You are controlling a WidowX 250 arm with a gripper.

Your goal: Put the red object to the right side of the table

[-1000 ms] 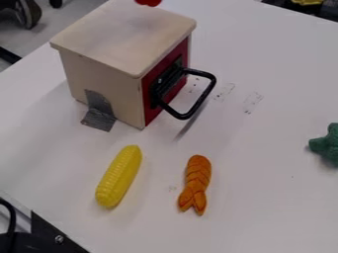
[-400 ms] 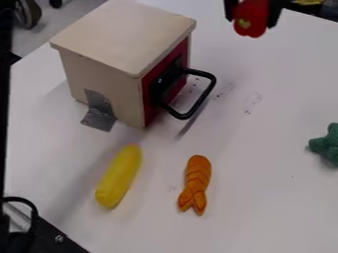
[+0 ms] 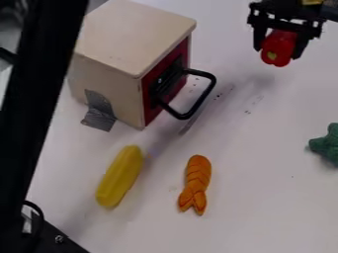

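While the yellow corn point(image 3: 119, 176) is being left lying beside the orange shrimp point(image 3: 195, 185), the red object point(image 3: 278, 48) is being gripped between the jaws above the counter point(image 3: 264, 197).

Plain wood among moulded plastic and matt surfaces.
The box point(image 3: 132, 34) looks like smooth, matt wood, its red front panel point(image 3: 149, 108) painted, its handle point(image 3: 202, 96) smooth and faintly glossy; wrinkled, cloth-like tape point(image 3: 99, 116) sits at its foot. Below the box, the corn point(image 3: 119, 177) looks like smooth plastic and the grooved orange piece point(image 3: 196, 182) matt. Well right of it, the green object point(image 3: 328, 144) looks rough; the tabletop point(image 3: 264, 202) around it, smooth.
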